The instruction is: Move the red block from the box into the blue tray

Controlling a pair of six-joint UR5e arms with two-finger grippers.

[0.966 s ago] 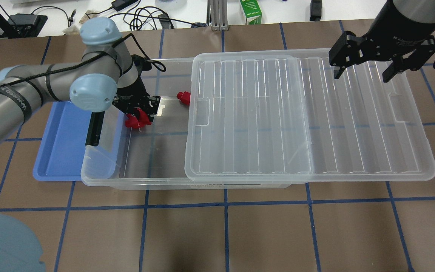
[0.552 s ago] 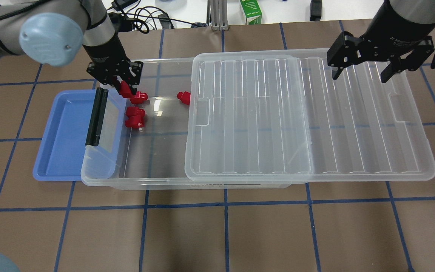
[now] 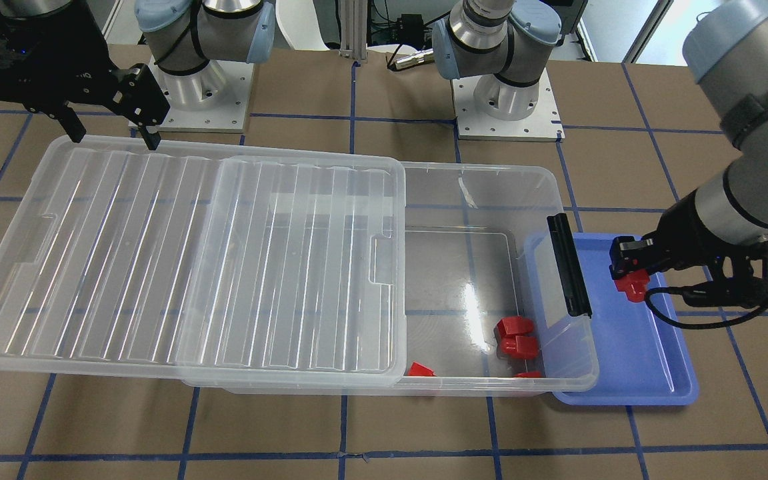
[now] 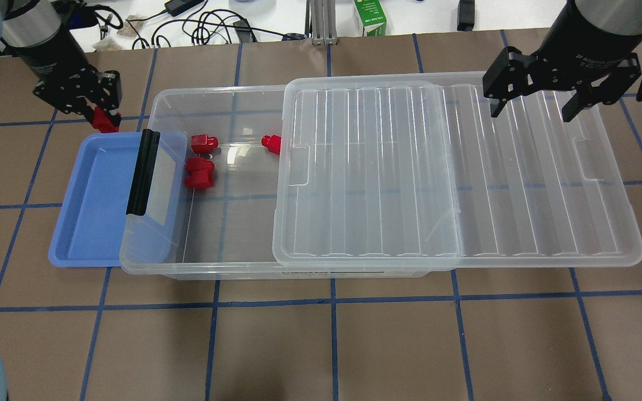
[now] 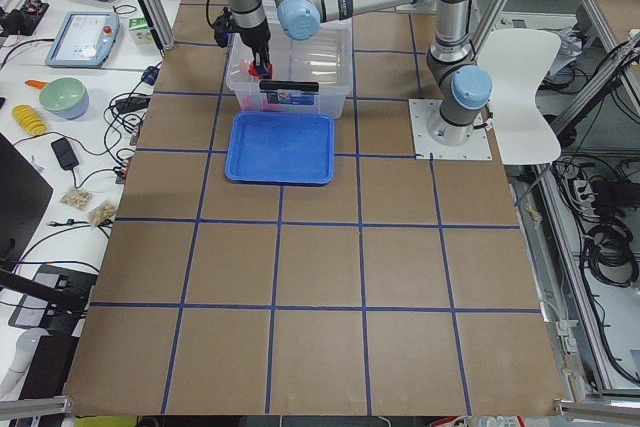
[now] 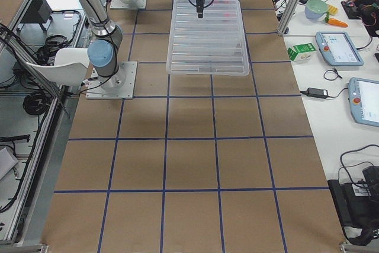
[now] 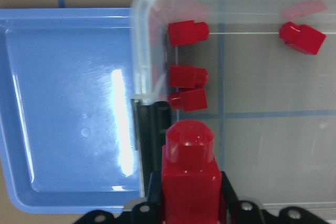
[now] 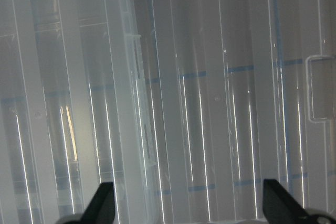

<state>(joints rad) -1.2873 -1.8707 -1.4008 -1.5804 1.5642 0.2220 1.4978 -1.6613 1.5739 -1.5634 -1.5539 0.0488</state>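
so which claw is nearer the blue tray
Left. The left claw, holding a red block, hangs at the blue tray; the right claw is over the lid, past the box's other end.

Bright red block (image 7: 189, 182); periwinkle-blue tray (image 4: 92, 211); clear box (image 4: 215, 267), ribbed lid (image 4: 521, 195), black latch (image 4: 142, 172); brown table (image 4: 388, 345), blue grid.

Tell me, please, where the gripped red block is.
Front-facing view, right side: the left gripper holds the red block above the blue tray, beside the box's latch.
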